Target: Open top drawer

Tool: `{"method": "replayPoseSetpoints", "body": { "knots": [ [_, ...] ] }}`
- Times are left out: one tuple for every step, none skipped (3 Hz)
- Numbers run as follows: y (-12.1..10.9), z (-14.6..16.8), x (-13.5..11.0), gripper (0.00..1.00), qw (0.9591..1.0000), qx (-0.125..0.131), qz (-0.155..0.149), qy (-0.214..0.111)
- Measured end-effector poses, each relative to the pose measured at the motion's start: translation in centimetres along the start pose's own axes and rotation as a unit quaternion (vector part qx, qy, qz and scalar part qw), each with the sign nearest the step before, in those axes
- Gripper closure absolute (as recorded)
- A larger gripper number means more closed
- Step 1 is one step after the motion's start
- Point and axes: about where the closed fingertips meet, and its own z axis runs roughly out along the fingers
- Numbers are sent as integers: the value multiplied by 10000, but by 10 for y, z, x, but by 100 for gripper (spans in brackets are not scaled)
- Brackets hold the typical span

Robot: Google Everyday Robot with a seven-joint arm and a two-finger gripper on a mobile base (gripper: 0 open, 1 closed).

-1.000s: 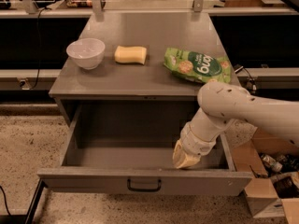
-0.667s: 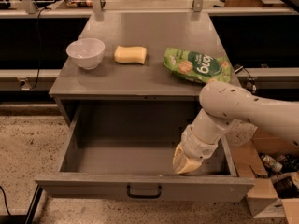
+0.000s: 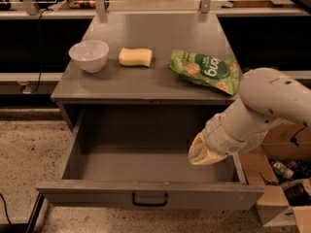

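The top drawer (image 3: 97,196) is a wide grey metal drawer under the grey table top (image 3: 150,76). It stands pulled far out toward me, and its deep grey interior (image 3: 141,152) holds nothing. A small dark loop handle (image 3: 149,199) sits at the centre of its front. My gripper (image 3: 203,153), at the end of the white arm (image 3: 265,106), hangs inside the drawer at its right side, just behind the front panel and apart from the handle.
On the table top are a white bowl (image 3: 89,55) at the left, a yellow sponge (image 3: 135,57) in the middle and a green snack bag (image 3: 205,71) at the right. Cardboard boxes (image 3: 279,191) with clutter stand on the floor at the right.
The drawer has slid further out toward me, and its front now sits lower in the view. The arm's end has stayed inside the drawer at the right and moved up.
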Motion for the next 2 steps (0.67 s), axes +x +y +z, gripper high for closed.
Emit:
{"method": "replayPoseSetpoints", "body": {
  "knots": [
    [-13, -36, -14, 100, 9984, 545, -121, -108],
    [-20, -62, -27, 82, 9952, 860, -194, -423]
  ]
}}
